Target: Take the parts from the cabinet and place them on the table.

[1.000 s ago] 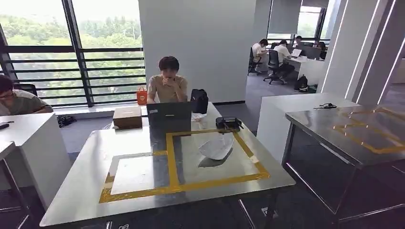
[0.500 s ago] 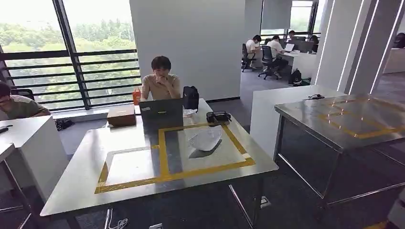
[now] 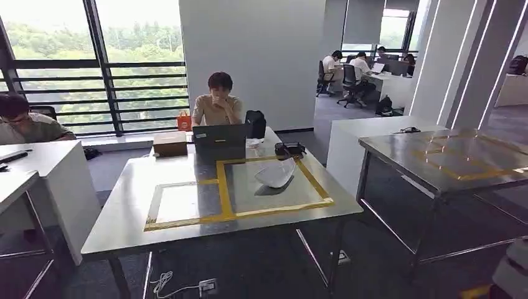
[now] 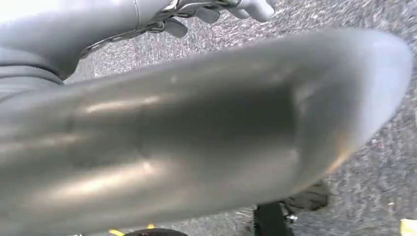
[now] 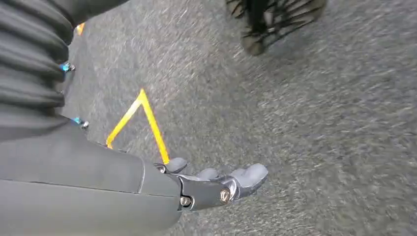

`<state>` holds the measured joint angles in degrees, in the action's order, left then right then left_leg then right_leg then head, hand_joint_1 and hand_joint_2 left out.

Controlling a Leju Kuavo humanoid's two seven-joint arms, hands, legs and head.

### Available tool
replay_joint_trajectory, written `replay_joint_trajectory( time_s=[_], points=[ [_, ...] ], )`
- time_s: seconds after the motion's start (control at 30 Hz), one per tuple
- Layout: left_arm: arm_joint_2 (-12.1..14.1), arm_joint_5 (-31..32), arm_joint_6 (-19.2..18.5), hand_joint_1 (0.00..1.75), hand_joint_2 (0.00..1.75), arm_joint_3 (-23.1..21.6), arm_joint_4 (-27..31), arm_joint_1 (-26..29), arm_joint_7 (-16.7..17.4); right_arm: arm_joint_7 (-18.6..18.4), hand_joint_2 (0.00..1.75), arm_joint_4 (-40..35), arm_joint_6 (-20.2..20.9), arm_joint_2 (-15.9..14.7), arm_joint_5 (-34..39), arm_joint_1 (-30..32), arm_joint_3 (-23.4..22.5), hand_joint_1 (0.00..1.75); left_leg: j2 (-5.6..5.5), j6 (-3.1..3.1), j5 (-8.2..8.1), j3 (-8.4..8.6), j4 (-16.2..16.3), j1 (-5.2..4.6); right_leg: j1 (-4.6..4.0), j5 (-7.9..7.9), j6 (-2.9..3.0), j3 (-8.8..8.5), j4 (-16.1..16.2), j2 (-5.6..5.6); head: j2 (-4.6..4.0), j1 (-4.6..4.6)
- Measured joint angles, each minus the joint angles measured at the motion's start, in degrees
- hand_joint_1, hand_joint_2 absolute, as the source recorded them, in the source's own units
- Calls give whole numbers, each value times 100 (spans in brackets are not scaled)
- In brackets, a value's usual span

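Head view, from the left: a person in a pale shirt (image 3: 25, 124) sits at a white desk (image 3: 43, 165) by the window. The steel surface marked with yellow tape rectangles (image 3: 187, 215) stands in the middle. At its far edge sit a brown cardboard box (image 3: 170, 144), an open dark laptop (image 3: 219, 141) with a seated person in a beige shirt (image 3: 218, 107) behind it, a black bag (image 3: 255, 124) and a small black device (image 3: 287, 149). A white curved shell-like part (image 3: 276, 173) lies inside the larger taped rectangle, near its far right corner. To the right stands a second steel surface with yellow tape (image 3: 448, 163).

In the left wrist view, the left hand (image 4: 216, 11) hangs over grey carpet (image 4: 344, 14) with a large smooth grey curved part (image 4: 196, 132) lying along it; the grip itself is hidden, so I cannot tell how the hand is set.

In the right wrist view, the right hand (image 5: 216, 184) hangs above the carpet near a yellow tape corner (image 5: 142, 115), fingers extended side by side, holding nothing.
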<state>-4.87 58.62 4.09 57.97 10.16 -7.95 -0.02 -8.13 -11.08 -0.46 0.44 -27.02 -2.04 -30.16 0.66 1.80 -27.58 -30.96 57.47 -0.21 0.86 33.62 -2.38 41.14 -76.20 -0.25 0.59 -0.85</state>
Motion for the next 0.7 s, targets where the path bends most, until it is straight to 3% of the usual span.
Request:
replay_joint_trajectory(
  time_s=[0.03,0.07,0.1,0.13,0.17,0.27,0.3,0.33,0.37,0.43,0.47,0.5,0.53,0.6,0.63,0.67,0.7],
  points=[
    [-2,2,0,0,0,-5,0,-5,9,11,175,2,31,28,-82,1,28,0,3,-15,56,-109,34,0,0,-202,12,-171,101,1,2,6],
    [-2,2,4,0,0,-7,0,-7,20,20,175,2,26,46,-113,-4,50,0,6,-32,111,-214,74,0,0,-425,34,-475,450,1,2,4],
    [-2,2,15,0,0,-7,0,-7,22,20,175,2,17,59,-124,-9,65,0,5,-55,151,-295,107,1,-4,-509,68,-874,974,3,2,9],
    [-7,0,48,0,0,-7,0,-12,24,2,175,2,15,66,-137,-23,70,0,10,-78,188,-345,147,4,-13,-336,116,-1235,1522,10,2,2],
    [-11,-26,132,0,0,-7,0,-6,35,-33,175,2,17,66,-161,-32,81,0,9,-122,224,-394,165,-18,-57,-188,157,-1414,1880,10,2,9],
    [-20,-79,317,0,0,-2,-2,14,39,-116,175,11,44,72,-177,-10,109,0,9,-234,367,-391,94,7,-93,-288,263,-1299,1846,12,2,4],
    [-16,-96,351,0,0,0,-2,58,46,-118,175,17,56,76,-172,-5,109,0,6,-276,401,-418,98,-15,-42,-376,317,-1255,1910,-3,0,2],
    [-9,-103,371,0,0,2,-2,83,50,-129,175,22,68,83,-170,-18,109,0,-21,-301,230,-479,182,11,-31,-435,364,-1212,1922,-27,0,4],
    [-24,-109,380,0,0,4,-4,113,63,-173,175,22,68,81,-170,-19,109,0,-45,-330,-126,-577,455,21,-27,-498,417,-1147,1926,-23,2,-11],
    [-31,-109,387,0,0,4,-15,134,68,-197,175,24,68,83,-172,4,109,0,-46,-383,-710,-796,1284,44,-37,-611,411,-995,1909,-29,2,-13],
    [-31,-111,391,0,0,4,-20,143,68,-194,175,26,68,83,-174,6,109,0,-46,-398,-852,-858,1645,44,-41,-665,406,-906,1891,-36,0,-18],
    [-31,-111,393,0,0,6,-20,154,70,-195,175,26,68,83,-177,6,109,0,-46,-405,-825,-822,1781,44,-40,-710,399,-826,1870,-37,2,-15],
    [-28,-114,393,0,0,9,-20,161,70,-201,175,26,68,83,-179,5,109,0,-46,-405,-667,-671,1676,46,-38,-757,388,-764,1847,-40,2,-18],
    [-28,-122,387,0,0,11,-17,158,61,-203,175,28,74,85,-183,7,109,0,-46,-387,-275,-59,834,51,-31,-847,350,-625,1808,-42,2,-17],
    [-28,-122,310,0,0,11,-17,150,46,-166,175,28,87,90,-185,7,109,0,-54,-369,-282,303,280,53,-30,-883,321,-586,1783,-42,2,-13],
    [-24,-120,201,0,0,11,-17,139,42,-129,175,28,94,92,-200,8,109,0,-73,-345,-423,522,-32,24,-50,-924,280,-541,1773,-42,2,-15],
    [-20,-120,151,0,0,11,-20,141,42,-103,175,28,103,92,-233,7,109,0,-82,-287,-378,463,-8,5,-45,-977,251,-549,1796,-48,2,2]
  ],
)
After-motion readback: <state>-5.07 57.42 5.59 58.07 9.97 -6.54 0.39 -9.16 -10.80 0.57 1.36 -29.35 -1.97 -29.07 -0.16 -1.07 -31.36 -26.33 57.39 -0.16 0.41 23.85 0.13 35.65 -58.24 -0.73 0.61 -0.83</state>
